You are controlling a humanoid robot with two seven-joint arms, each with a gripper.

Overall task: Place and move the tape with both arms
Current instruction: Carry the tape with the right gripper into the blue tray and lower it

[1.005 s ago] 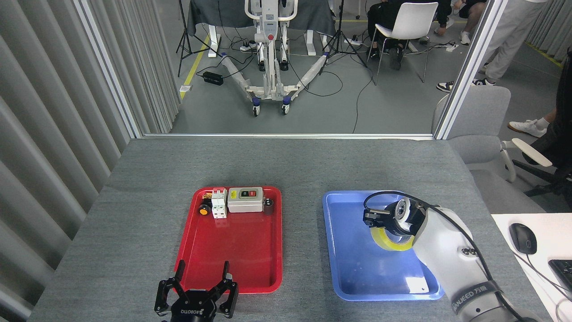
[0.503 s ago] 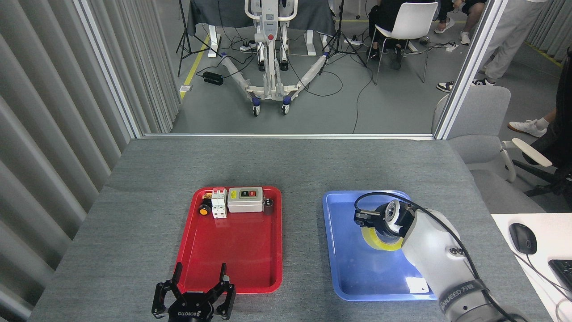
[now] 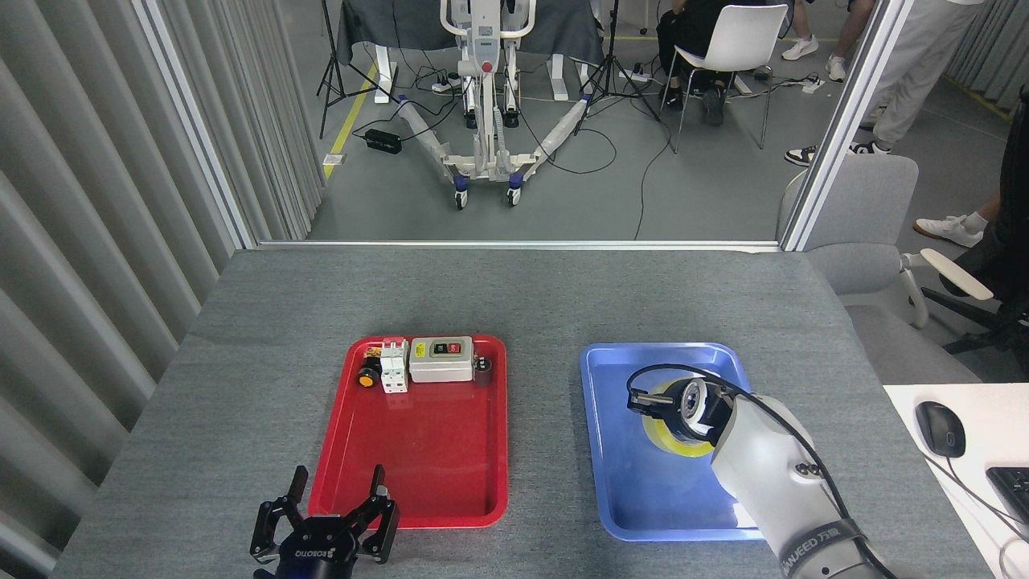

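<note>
The tape [image 3: 661, 440], a yellow translucent roll, shows only as an arc low over the middle of the blue tray [image 3: 623, 482]; the rest is hidden under my right wrist. My right gripper [image 3: 674, 410] points down onto the roll and is seen end-on, its fingers hidden by the wrist and a black cable loop. The roll has travelled with it, and is now being let go. My left gripper [image 3: 336, 486] stands open at the near table edge, just off the red tray's [image 3: 418, 458] front left corner, with nothing between its fingers.
At the far end of the red tray sit a grey switch box [image 3: 440, 359], white blocks [image 3: 393, 366] and a small black-and-orange part [image 3: 368, 377]. A side desk with a mouse [image 3: 939, 428] stands at the right. People and chairs are beyond the table.
My right arm has carried the tape leftward and down toward the blue tray's middle. My left gripper has moved slightly left, still open.
</note>
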